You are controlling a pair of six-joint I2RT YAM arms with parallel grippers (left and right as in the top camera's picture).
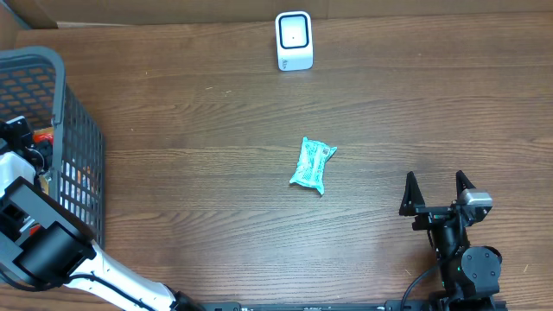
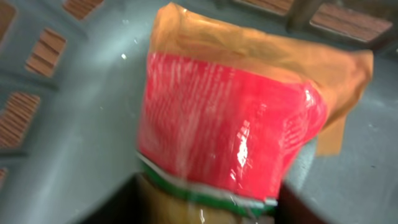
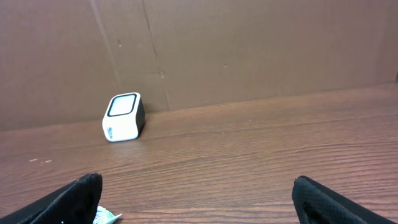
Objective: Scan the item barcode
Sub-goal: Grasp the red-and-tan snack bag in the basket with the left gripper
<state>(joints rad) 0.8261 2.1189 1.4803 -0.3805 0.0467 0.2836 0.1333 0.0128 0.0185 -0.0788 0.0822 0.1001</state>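
Two arms share the wooden bench [image 1: 216, 112]. The left tool [image 1: 17, 138] is down inside the grey basket [image 1: 82, 147]. Its camera is filled by a red packet [image 2: 230, 130] with an orange end — whether the jaws are spread or pinching, I cannot tell. The right tool [image 1: 439, 192] hovers at the near right, jaws spread wide, holding nothing. A teal snack packet [image 1: 312, 164] lies mid-bench — well apart from the white barcode scanner [image 1: 294, 40] at the far edge.
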